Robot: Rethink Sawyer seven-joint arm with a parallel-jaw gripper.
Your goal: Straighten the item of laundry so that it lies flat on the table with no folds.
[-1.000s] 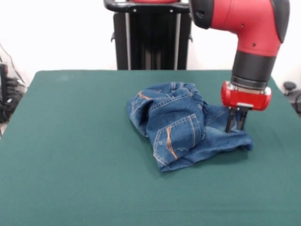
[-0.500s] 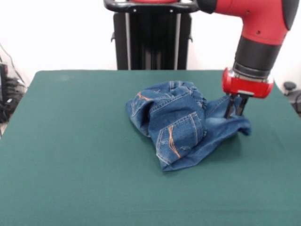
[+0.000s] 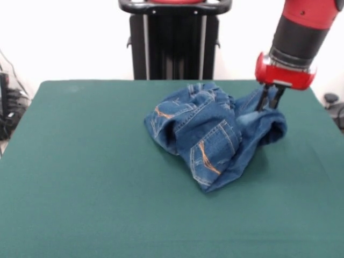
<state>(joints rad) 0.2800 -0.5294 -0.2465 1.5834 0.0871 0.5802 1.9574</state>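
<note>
A small pair of blue denim jeans with orange-tan stitching lies crumpled in a heap on the dark green table, right of centre. My gripper hangs from the red arm at the heap's upper right, shut on a fold of the jeans. That corner of the denim is lifted off the table and hangs from the fingers, while the rest of the heap still rests on the felt. The waistband and pockets are bunched on the heap's left and front.
A black pedestal stands behind the table's far edge. Cables and dark equipment sit beyond the left edge, and a dark object sits beyond the right edge.
The gripper has risen and drawn back toward the far side, pulling the right corner of the jeans up with it. The heap has shifted and stretched toward the far side.
</note>
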